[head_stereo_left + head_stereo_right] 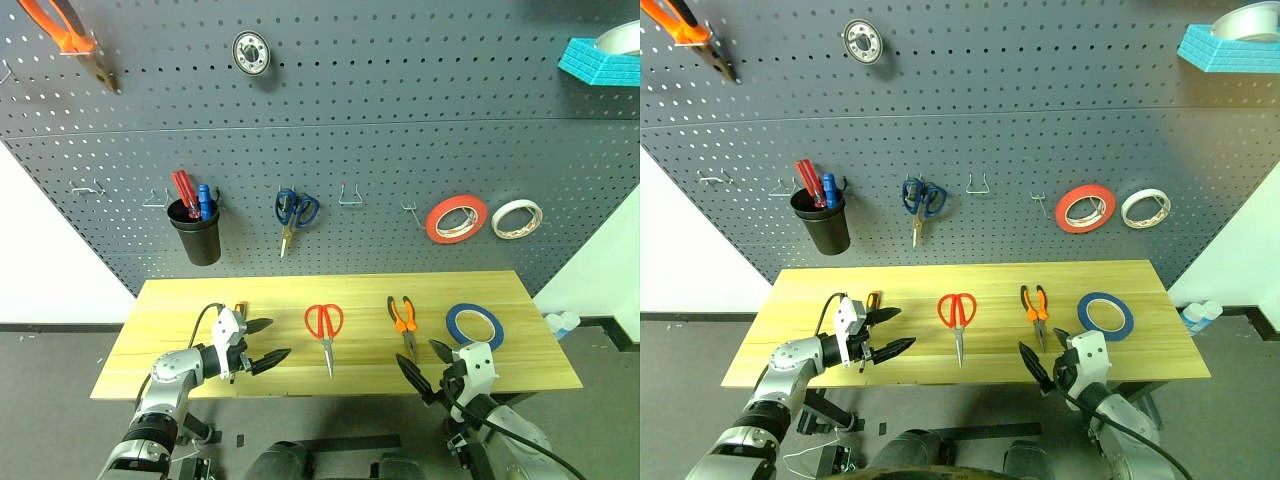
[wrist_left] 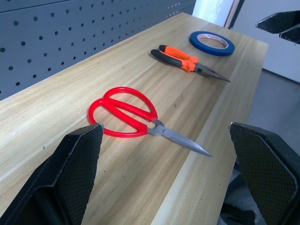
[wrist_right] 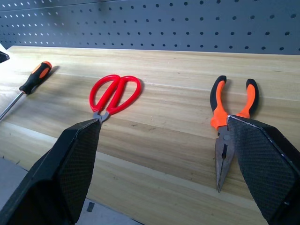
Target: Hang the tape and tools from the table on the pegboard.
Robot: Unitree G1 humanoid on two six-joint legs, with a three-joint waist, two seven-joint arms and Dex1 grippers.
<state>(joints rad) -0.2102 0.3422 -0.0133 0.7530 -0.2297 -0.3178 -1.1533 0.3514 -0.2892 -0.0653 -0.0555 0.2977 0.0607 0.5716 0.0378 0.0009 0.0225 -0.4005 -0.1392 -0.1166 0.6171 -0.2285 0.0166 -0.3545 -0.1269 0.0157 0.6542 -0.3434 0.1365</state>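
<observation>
Nearest, the left end effector (image 1: 262,342) and the right end effector (image 1: 424,365) hover at the front edge of the pale planked wooden surface (image 1: 250,290), each with its black cross-hatched fingers spread wide and empty. On the wood lie, left to right, an orange-handled screwdriver (image 3: 33,79), red scissors (image 1: 325,330) with slim steel blades, orange-and-black pliers (image 1: 403,320) and a flat ring of blue tape (image 1: 474,325); its faint print is unreadable. Behind stands the dark perforated metal pegboard (image 1: 400,90), carrying blue-handled scissors (image 1: 293,214), a black cup (image 1: 196,234), and red (image 1: 456,219) and white (image 1: 516,218) tape rolls.
</observation>
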